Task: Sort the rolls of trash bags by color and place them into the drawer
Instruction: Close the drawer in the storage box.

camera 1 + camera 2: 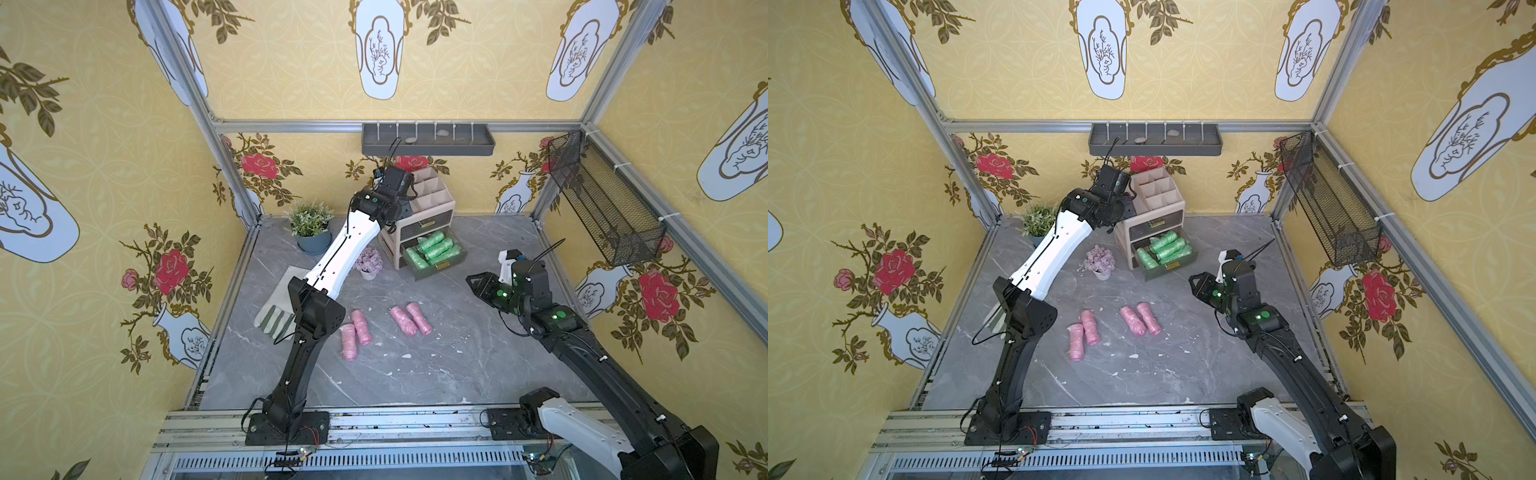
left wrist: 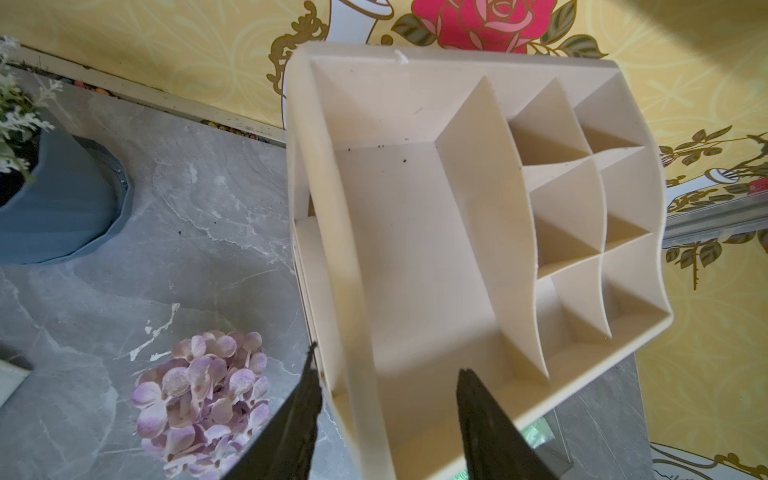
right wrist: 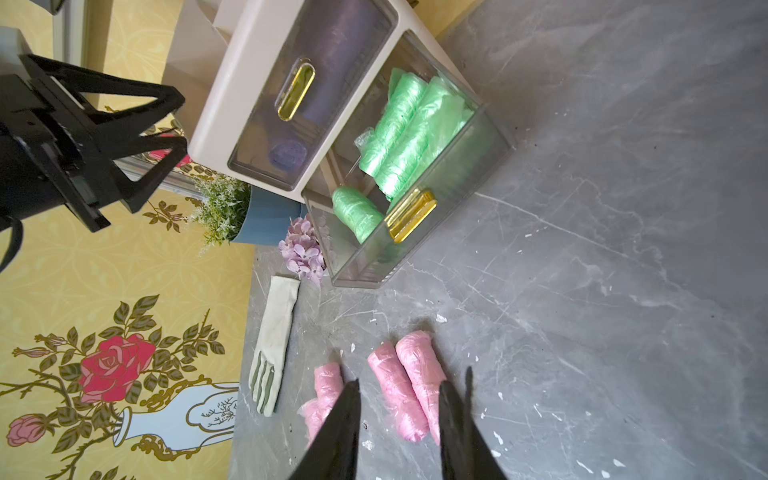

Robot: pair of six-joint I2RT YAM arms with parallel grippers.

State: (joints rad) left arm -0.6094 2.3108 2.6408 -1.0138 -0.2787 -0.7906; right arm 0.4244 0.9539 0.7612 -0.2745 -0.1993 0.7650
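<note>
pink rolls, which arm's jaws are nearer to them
Right. The right arm holds its jaws well above the table, to the right of the pink rolls; the left arm has its over the organizer at the back.

You have the organizer (image 1: 436, 199) at the back of the table (image 1: 457, 374). Its pulled-out bottom drawer (image 1: 442, 267) holds several rolls (image 1: 434, 248). Before the organizer lie four more rolls (image 1: 409, 320); left of it stand the flower bunch (image 1: 368, 262), then the potted plant (image 1: 311, 226); left-front lies the glove (image 1: 272, 318).
</note>
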